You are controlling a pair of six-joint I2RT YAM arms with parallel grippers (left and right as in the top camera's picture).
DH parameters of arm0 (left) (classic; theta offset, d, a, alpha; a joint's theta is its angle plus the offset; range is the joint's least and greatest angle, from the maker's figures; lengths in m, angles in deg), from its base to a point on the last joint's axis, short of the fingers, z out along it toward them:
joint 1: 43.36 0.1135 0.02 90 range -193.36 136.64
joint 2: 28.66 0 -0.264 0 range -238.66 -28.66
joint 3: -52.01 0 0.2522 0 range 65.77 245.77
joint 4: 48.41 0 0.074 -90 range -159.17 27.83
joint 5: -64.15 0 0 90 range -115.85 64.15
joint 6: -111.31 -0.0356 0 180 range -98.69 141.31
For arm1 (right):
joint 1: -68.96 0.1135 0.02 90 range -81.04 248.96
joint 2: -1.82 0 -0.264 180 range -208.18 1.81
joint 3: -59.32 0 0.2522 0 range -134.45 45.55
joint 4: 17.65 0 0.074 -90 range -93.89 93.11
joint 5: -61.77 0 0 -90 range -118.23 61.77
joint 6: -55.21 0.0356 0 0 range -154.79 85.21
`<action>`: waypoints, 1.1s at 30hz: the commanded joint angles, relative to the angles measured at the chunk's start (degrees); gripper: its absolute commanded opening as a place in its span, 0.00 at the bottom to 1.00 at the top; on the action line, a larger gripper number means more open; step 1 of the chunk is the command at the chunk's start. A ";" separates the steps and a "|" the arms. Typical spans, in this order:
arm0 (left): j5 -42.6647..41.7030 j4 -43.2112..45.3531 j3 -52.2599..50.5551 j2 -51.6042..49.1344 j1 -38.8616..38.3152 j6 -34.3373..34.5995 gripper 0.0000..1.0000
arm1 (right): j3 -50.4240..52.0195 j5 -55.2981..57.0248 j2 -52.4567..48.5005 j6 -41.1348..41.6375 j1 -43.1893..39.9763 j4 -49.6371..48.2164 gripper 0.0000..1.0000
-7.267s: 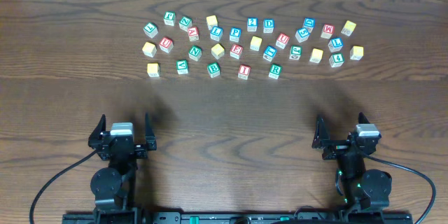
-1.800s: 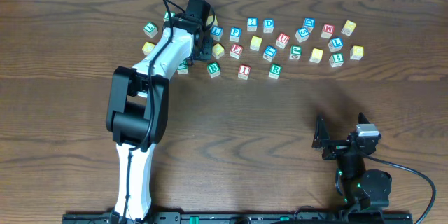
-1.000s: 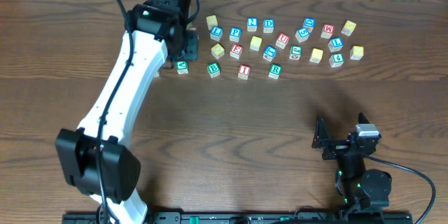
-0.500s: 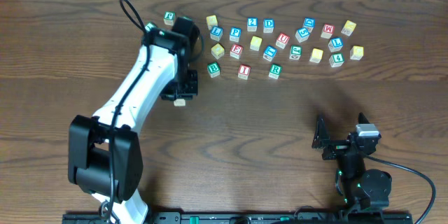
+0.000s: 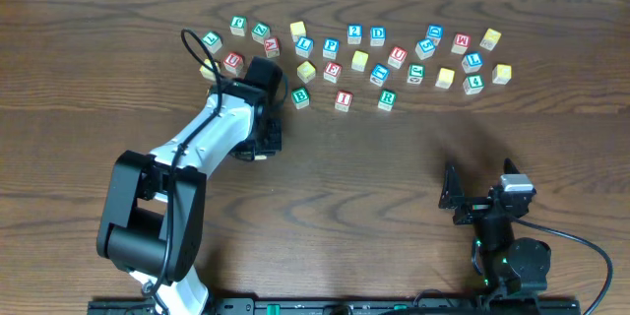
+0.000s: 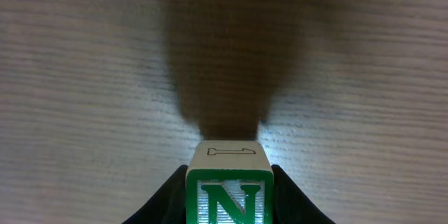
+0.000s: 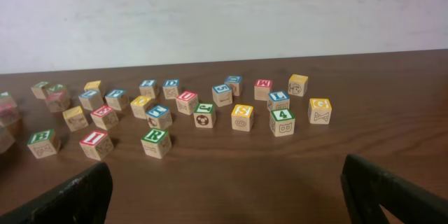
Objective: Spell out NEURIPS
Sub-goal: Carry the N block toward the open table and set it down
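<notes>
A wooden cube with a green-framed N is pinched between the black fingers of my left gripper. In the overhead view this gripper hangs over bare table, on the near side of the cube cluster, with the N cube peeking out under it. Whether the cube touches the wood I cannot tell. The green R, red I and red U cubes lie in the cluster. My right gripper rests open at the near right, and its fingers frame bare table.
Many other letter and digit cubes are scattered in a band across the far side of the table, among them a green B and yellow-faced cubes. The left arm's white links stretch from the near left edge toward the cluster.
My left gripper has come away from the cube cluster toward the near side, carrying the N cube, and sits lower over bare wood. The right arm has not moved.
</notes>
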 commanded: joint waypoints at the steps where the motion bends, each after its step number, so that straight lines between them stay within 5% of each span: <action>1: 0.13 2.36 -2.67 -0.44 -0.09 0.31 0.29 | 0.15 -0.33 0.20 -0.44 0.11 0.15 0.99; 33: -4.35 8.44 -3.74 -0.81 -5.16 0.35 0.32 | 0.15 -0.33 0.17 -0.46 0.11 0.15 0.99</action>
